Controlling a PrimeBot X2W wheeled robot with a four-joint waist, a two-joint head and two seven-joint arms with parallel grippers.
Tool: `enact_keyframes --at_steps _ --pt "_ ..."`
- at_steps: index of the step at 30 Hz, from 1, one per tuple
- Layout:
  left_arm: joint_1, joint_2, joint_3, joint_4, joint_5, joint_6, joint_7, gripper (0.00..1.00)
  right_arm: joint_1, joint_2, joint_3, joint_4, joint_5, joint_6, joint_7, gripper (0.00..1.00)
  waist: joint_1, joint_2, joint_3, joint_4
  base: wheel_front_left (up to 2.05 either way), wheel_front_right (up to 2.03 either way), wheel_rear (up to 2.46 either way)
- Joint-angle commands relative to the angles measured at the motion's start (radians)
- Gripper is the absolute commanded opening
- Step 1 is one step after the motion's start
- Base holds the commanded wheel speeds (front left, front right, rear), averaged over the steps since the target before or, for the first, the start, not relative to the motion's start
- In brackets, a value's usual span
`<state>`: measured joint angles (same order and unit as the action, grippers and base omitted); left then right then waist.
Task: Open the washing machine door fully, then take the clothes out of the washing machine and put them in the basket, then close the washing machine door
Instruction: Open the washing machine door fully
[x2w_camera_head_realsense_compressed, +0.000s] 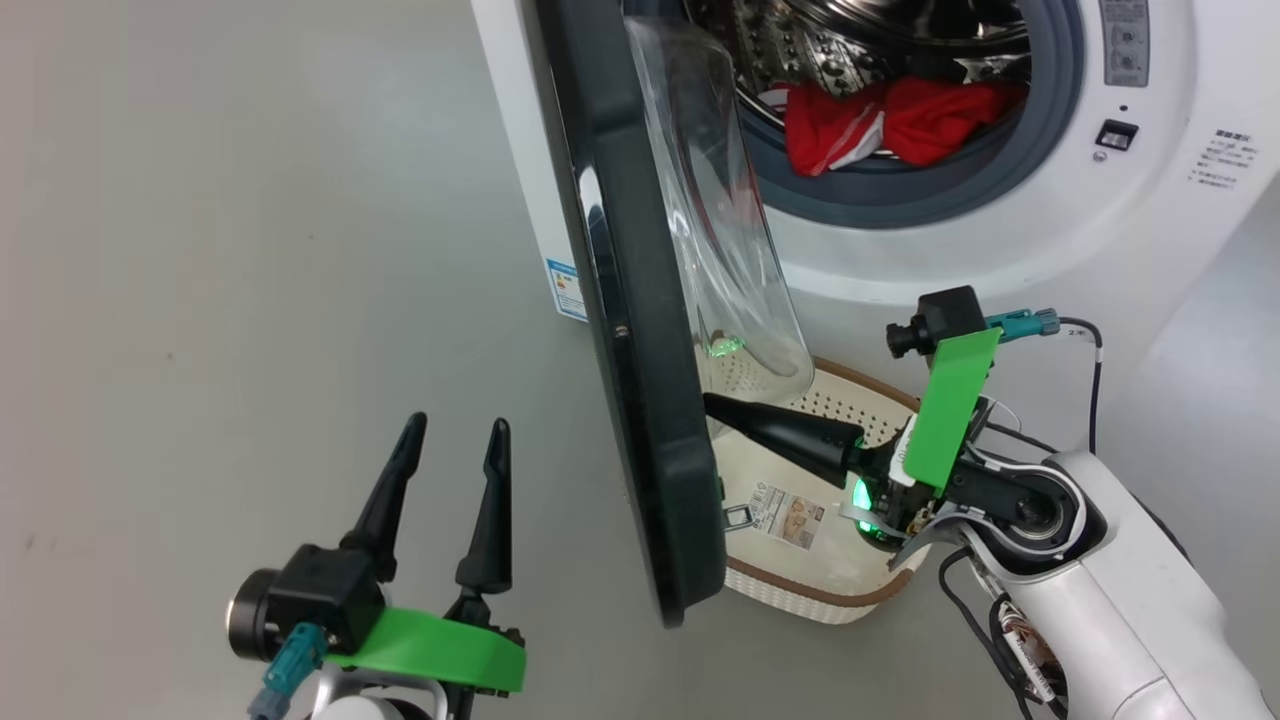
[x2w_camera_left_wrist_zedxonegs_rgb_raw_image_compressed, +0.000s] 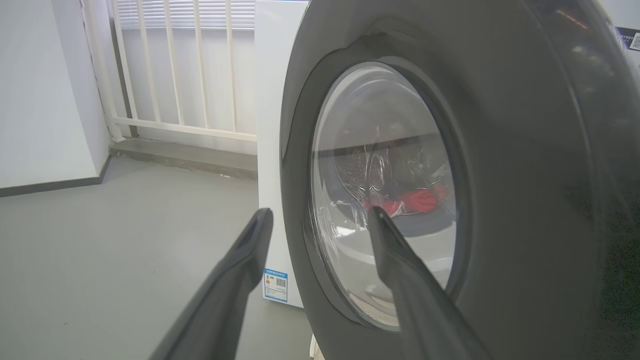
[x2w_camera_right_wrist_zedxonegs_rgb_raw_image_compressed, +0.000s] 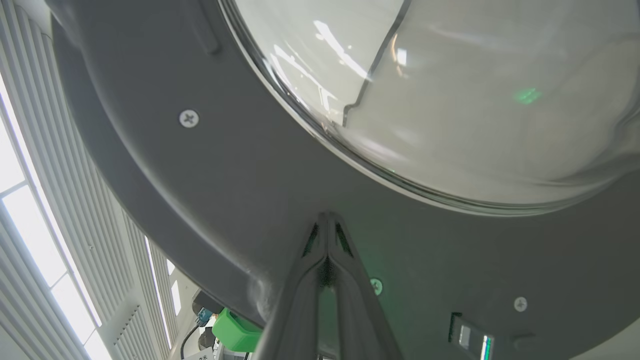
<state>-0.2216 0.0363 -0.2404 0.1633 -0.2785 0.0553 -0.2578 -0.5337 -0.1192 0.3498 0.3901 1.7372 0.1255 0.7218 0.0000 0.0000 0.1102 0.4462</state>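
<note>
The washing machine (x2w_camera_head_realsense_compressed: 1000, 240) stands at the top right, and its door (x2w_camera_head_realsense_compressed: 640, 330) is swung out, edge-on to my head. Red clothes (x2w_camera_head_realsense_compressed: 890, 125) lie in the steel drum; through the door glass they also show as clothes (x2w_camera_left_wrist_zedxonegs_rgb_raw_image_compressed: 415, 200). The cream basket (x2w_camera_head_realsense_compressed: 830, 592) sits on the floor below the door's inner side. My right gripper (x2w_camera_head_realsense_compressed: 712, 403) is shut, its tips touching the door's inner face below the glass bowl (x2w_camera_right_wrist_zedxonegs_rgb_raw_image_compressed: 450, 100); the right gripper (x2w_camera_right_wrist_zedxonegs_rgb_raw_image_compressed: 327, 217) holds nothing. On the door's outer side my left gripper (x2w_camera_head_realsense_compressed: 459, 424) stands open and empty, apart from the door (x2w_camera_left_wrist_zedxonegs_rgb_raw_image_compressed: 500, 150).
Grey floor (x2w_camera_head_realsense_compressed: 250, 250) spreads to the left of the machine. A white railing (x2w_camera_left_wrist_zedxonegs_rgb_raw_image_compressed: 175, 65) and a wall (x2w_camera_left_wrist_zedxonegs_rgb_raw_image_compressed: 45, 90) stand behind that side. A blue label sticker (x2w_camera_head_realsense_compressed: 567, 290) is low on the machine's side. My right forearm (x2w_camera_head_realsense_compressed: 1120, 600) reaches over the basket.
</note>
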Motion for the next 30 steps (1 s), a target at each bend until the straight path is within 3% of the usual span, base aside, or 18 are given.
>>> enact_keyframes --at_steps 1,20,21,22,23,25,30 --pt "-0.003 0.014 0.024 -0.02 -0.01 0.008 -0.004 1.0 0.003 0.03 0.03 -0.023 0.011 0.005 0.002 0.0 0.0 0.0 -0.015 0.02 0.0 0.0 0.0" --pt "0.015 0.014 0.023 0.001 -0.013 0.0 -0.004 1.0 0.033 0.018 0.052 -0.006 -0.009 0.005 -0.058 0.0 0.0 0.0 -0.048 0.05 0.0 0.0 0.0" --pt "0.016 0.014 0.023 0.004 -0.013 -0.002 -0.004 1.0 0.036 0.014 0.048 -0.005 -0.015 0.005 -0.072 0.07 0.0 0.0 -0.05 0.048 0.0 0.0 0.0" --pt "0.017 0.014 0.023 0.007 -0.013 -0.004 -0.004 1.0 0.039 0.012 0.043 -0.003 -0.02 0.005 -0.086 0.39 0.0 0.0 -0.053 0.046 0.0 0.0 0.0" --pt "0.018 0.015 0.023 0.009 -0.013 -0.006 -0.004 1.0 0.043 0.009 0.039 -0.004 -0.025 0.005 -0.099 0.64 0.0 0.0 -0.057 0.043 0.0 0.0 0.0" --pt "0.019 0.015 0.024 0.011 -0.013 -0.008 -0.004 1.0 0.051 -0.002 0.032 -0.009 -0.046 0.005 -0.132 1.0 0.0 0.0 -0.061 0.038 0.0 0.0 0.0" --pt "0.032 0.015 0.033 -0.006 -0.017 -0.017 -0.004 1.0 0.071 -0.044 0.037 -0.012 -0.195 0.005 -0.28 1.0 0.0 0.0 -0.073 0.016 0.0 0.0 0.0"
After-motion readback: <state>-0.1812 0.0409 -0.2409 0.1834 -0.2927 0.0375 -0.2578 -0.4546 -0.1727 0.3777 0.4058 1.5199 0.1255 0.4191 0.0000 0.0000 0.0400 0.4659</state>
